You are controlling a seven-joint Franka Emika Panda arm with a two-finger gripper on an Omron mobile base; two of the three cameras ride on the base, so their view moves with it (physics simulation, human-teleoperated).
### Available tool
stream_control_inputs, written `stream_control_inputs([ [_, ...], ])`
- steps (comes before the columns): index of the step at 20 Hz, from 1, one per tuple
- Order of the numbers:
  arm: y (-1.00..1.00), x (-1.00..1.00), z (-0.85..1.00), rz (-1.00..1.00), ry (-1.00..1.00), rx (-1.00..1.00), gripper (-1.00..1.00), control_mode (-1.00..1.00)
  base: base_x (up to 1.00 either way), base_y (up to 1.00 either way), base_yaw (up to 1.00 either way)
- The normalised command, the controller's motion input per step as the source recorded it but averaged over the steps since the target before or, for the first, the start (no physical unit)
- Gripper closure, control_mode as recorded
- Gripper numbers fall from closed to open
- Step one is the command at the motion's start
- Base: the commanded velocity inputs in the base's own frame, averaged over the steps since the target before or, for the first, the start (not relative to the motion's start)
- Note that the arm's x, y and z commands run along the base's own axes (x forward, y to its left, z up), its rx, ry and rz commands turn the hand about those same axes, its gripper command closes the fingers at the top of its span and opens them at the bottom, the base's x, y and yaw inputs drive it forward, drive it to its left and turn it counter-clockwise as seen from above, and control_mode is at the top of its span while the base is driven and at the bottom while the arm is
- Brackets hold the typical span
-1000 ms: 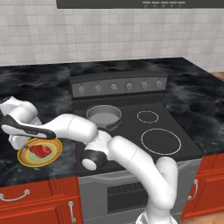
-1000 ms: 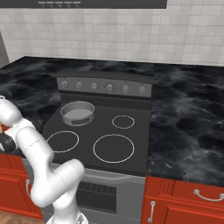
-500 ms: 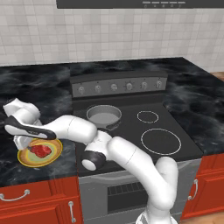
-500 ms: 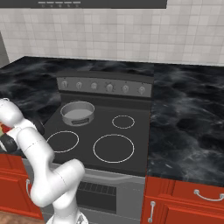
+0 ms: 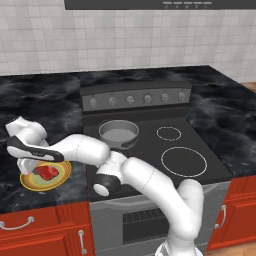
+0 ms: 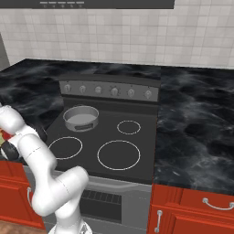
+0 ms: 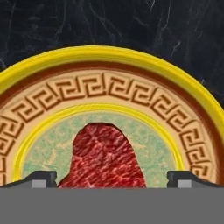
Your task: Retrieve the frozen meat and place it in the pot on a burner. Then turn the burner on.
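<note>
Two finger tips of the jaws (image 7: 112,179) stand spread wide, released, with the frozen meat (image 7: 105,157) lying between them and untouched, so a downward close can pinch it. Around the meat, under the jaws, sits the yellow-rimmed plate (image 7: 109,54) on the dark desk (image 7: 131,22). Well off to the jaws' far side, the pot (image 5: 118,133) waits empty on its burner, ready to receive the chunk.

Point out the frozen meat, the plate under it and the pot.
frozen meat (image 7: 105,157), hand view, middle of the red chunk
plate (image 7: 109,54), hand view, yellow rim at top
pot (image 5: 118,134), left base view, pale inside
</note>
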Motion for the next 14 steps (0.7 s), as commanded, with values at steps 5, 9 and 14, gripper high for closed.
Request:
stream_control_inputs([
  [5,0.01,0.07,-0.1,0.0,0.12,0.0,-1.0,-1.0,0.0,0.0,0.0],
  [9,0.05,0.11,-0.01,0.0,0.14,0.0,-1.0,-1.0,0.0,0.0,0.0],
  [14,0.08,0.01,0.0,0.0,0.08,0.0,-1.0,-1.0,0.0,0.0,0.0],
])
